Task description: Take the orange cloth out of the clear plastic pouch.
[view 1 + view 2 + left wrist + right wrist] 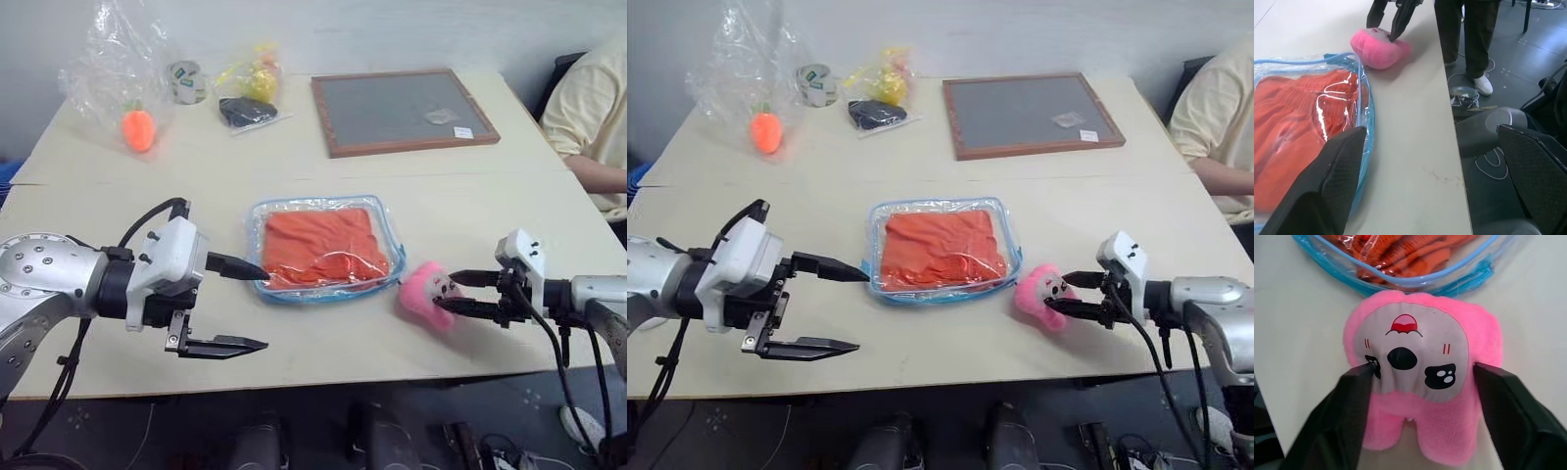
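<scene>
The clear plastic pouch (390, 223) with light-blue trim lies flat at the middle of the table. The orange cloth (323, 245) is folded inside it. A pink plush charm (419, 292) lies at the pouch's right near corner. My right gripper (446, 291) comes in from the right, and in the right wrist view its fingers (1359, 396) press the plush from both sides. My left gripper (263, 307) stands open at the pouch's left edge. Its upper finger (240, 267) reaches the trim and its lower finger hangs over bare table.
A wood-framed grey board (402, 110) lies at the back right. At the back left are a crinkled bag with a carrot toy (137, 127), a tape roll (186, 83) and a small bag of yellow items (253, 83). A person in a yellow shirt (593, 117) sits at the right.
</scene>
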